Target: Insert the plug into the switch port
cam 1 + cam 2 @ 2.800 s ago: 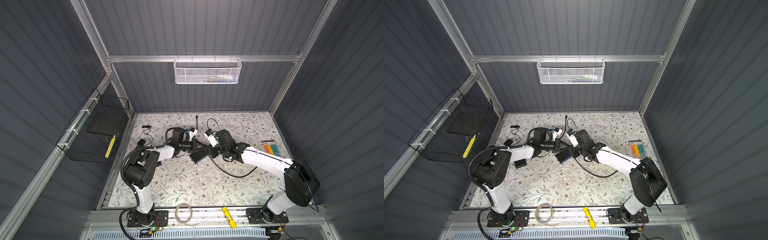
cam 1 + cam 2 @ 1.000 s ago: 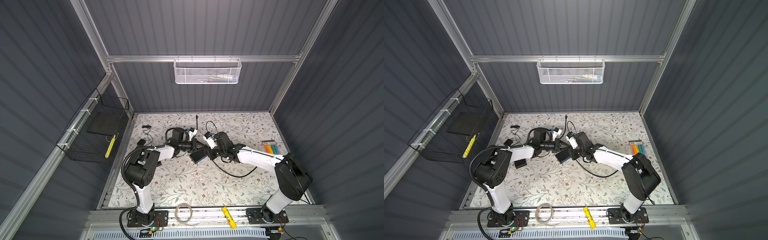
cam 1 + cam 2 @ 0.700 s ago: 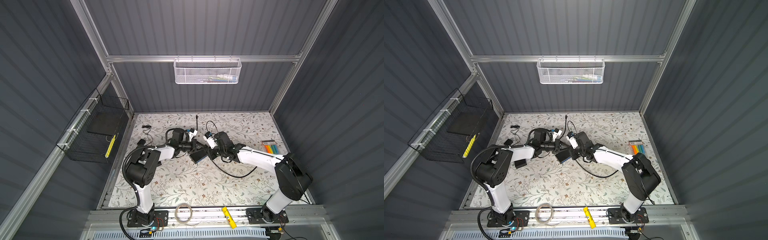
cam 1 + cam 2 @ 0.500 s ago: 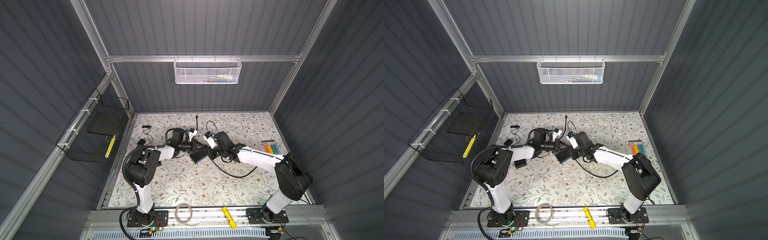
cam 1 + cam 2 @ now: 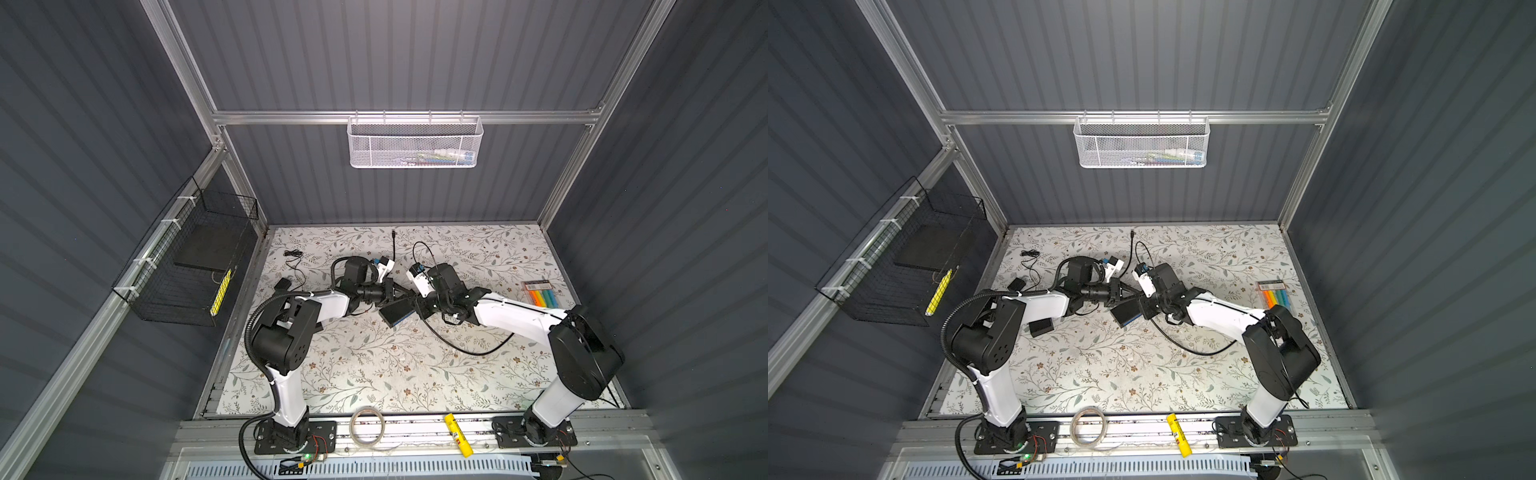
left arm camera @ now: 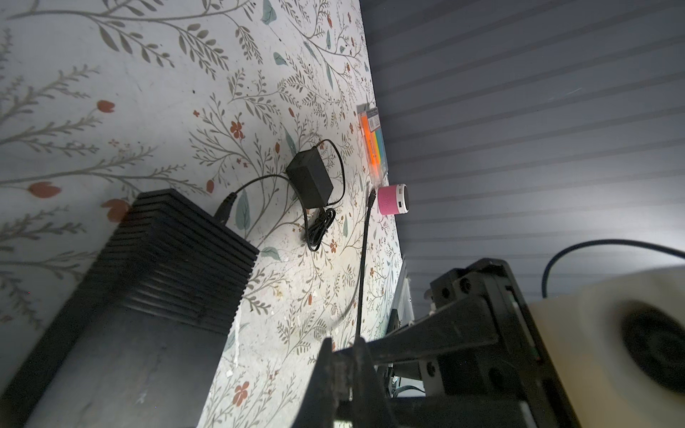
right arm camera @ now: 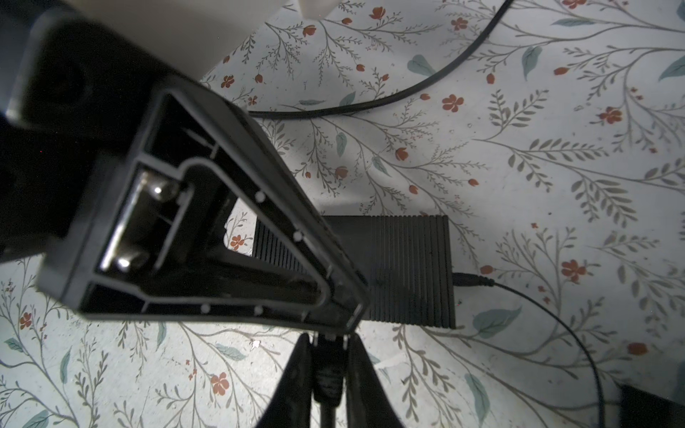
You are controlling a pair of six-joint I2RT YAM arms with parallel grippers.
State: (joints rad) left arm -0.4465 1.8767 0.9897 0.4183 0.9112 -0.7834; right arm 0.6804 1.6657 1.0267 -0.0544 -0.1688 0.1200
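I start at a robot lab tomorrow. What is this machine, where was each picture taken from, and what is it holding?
Two white-and-black robot arms, left and right, are mounted at the front of a flower-patterned table. Two pictures look down from overhead; two come from cameras on the wrists. On the table lie a black ribbed network switch, a black power adapter, a small pink speaker and a pack of coloured highlighters. The right arm's fingers are partly open around a black cable plug near the switch. The left arm's fingers are closed; whether they grip anything is unclear.
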